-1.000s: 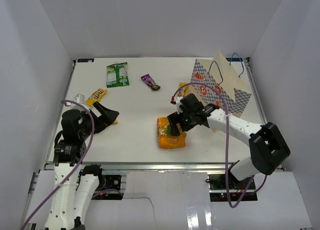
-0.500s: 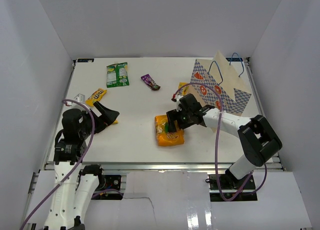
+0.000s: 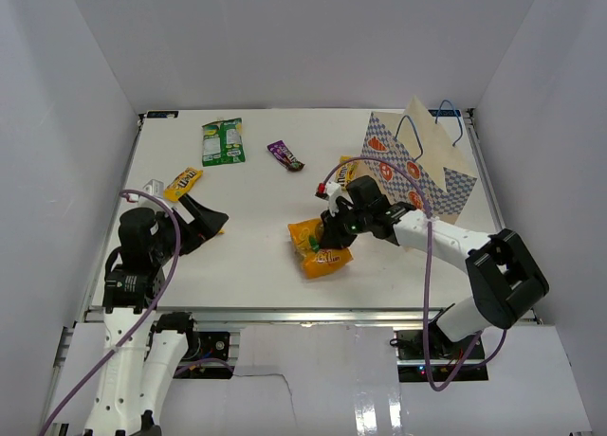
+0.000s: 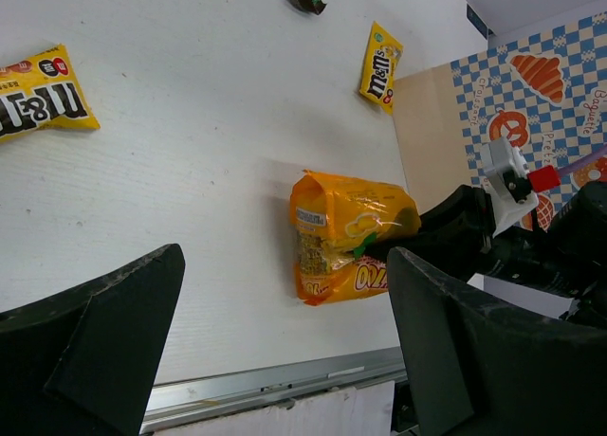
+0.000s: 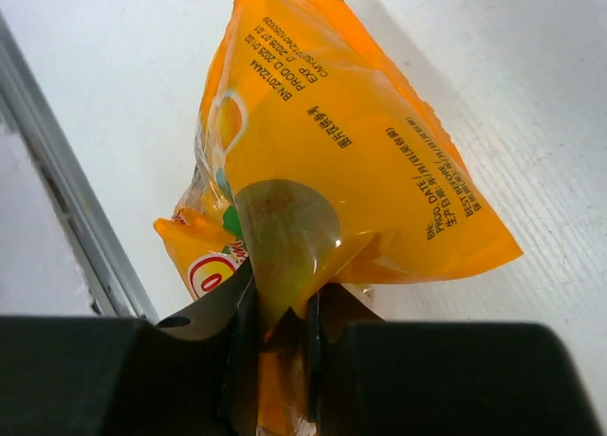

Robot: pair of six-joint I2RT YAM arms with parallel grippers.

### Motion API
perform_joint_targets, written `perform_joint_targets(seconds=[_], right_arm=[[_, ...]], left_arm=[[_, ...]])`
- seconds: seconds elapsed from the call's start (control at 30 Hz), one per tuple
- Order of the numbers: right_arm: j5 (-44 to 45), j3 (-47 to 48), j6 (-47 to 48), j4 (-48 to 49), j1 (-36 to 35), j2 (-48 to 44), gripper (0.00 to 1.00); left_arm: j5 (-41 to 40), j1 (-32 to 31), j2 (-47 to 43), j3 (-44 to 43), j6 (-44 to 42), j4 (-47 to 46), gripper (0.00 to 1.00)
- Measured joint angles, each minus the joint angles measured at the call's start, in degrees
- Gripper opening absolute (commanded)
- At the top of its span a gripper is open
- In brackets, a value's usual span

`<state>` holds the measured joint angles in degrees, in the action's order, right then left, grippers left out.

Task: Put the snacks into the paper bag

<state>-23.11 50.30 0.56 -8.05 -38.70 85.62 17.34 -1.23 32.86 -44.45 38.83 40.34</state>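
The orange crinkly pouch [image 3: 318,245] lies on the table left of the paper bag [image 3: 422,166], one edge pulled up. My right gripper [image 3: 334,232] is shut on that edge; in the right wrist view both fingers pinch a fold of the pouch [image 5: 351,142]. My left gripper [image 3: 204,223] stands open at the left with nothing between its fingers [image 4: 484,351]. A green packet [image 3: 223,140] and a purple packet [image 3: 285,155] lie at the back. One yellow M&M's pack [image 3: 182,183] sits beside the left gripper, another [image 3: 346,169] by the bag.
The bag stands tilted at the back right, its blue cord handles [image 3: 449,114] up. White walls close in three sides. A metal rail [image 3: 285,313] runs along the near table edge, close to the pouch.
My right gripper has closed on the orange pouch, and the pouch has crumpled and shifted slightly left. The left arm has not moved.
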Motion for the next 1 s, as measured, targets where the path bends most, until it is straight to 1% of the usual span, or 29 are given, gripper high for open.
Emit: perform_joint_targets(seconds=[0.2, 0.33, 0.5, 0.63, 0.77, 0.87, 1.0], right_arm=[[-9.2, -0.02, 15.15, -6.99, 0.44, -2.49, 0.08], [-15.89, 4.31, 24.59, -15.02, 0.44, -2.67, 0.08], [-21.18, 10.71, 31.32, -19.12, 0.57, -5.95, 0.08], [-23.54, 18.23, 32.85, -20.92, 1.33, -9.14, 0.08], [-24.85, 30.08, 32.2, -22.32, 4.72, -10.4, 0.08], [-25.27, 39.65, 31.43, -22.4, 9.7, -10.38, 0.08], [-24.81, 53.42, 29.27, -22.27, 19.3, -9.16, 0.08]], left_arm=[[0.63, 0.0, -1.36, 0.5, 0.02, -0.07, 0.98], [1.11, 0.0, -2.29, 0.9, 0.02, -0.04, 0.98], [1.46, 0.0, -2.38, 1.05, 0.0, -0.11, 0.98], [1.57, 0.0, -2.56, 1.88, -0.02, -0.44, 0.98], [1.57, 0.0, -2.6, 2.1, -0.09, -0.52, 0.98], [1.66, 0.0, -2.6, 2.49, -0.24, -1.25, 0.98], [1.99, 0.0, -2.36, 2.97, -0.39, -2.05, 0.98]])
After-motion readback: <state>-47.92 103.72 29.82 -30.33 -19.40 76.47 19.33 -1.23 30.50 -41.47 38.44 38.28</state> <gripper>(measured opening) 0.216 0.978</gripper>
